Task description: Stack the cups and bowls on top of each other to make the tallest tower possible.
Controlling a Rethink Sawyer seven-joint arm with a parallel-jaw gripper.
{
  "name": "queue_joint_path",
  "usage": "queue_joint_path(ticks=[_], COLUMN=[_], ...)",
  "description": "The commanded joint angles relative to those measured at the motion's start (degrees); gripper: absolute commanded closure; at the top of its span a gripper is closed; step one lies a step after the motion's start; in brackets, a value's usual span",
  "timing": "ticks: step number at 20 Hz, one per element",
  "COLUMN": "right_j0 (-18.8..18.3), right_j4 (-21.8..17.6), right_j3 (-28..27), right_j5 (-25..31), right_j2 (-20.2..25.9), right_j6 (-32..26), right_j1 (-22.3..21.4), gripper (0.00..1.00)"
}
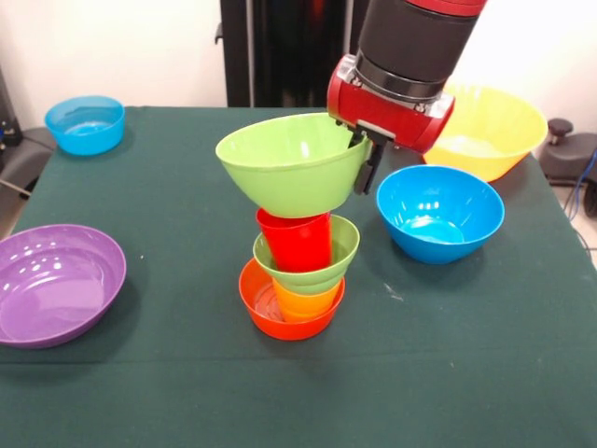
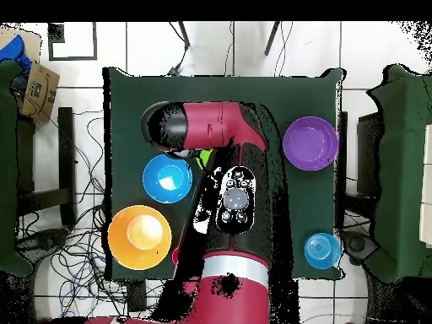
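One pincer hangs from a red and black arm and pinches the right-hand rim of a large green bowl — its dark fingers are closed on that rim, one inside and one outside as far as the front view shows. The bowl sits upright, tipped slightly, with its base touching or just above the mouth of a red cup.

That cup tops the tower: it stands in a small green bowl, which rests on a yellow-orange cup, which stands in a small orange bowl on the green-covered bench. The tower stands directly under the held bowl, down and to the left of the pincer.

To place it well, the bowl likely needs levelling and centring over the cup before release — let go off-centre and the narrow stack could topple.

Around it lie a blue bowl just right, a large yellow bowl behind that, a purple bowl at left, and a smaller blue bowl at the far left corner.
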Motion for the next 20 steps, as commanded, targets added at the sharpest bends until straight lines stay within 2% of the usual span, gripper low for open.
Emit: queue_joint_path(ticks=[1, 20], right_j0=[-0.8, -1.47], right_j4=[-1.91, -1.97], right_j3=[5.21, 5.81], right_j5=[-4.6, -4.53], right_j2=[6.02, 6.02], right_j6=[-2.03, -2.72], right_j1=[3.95, 3.38], gripper=[1.0, 1.0])
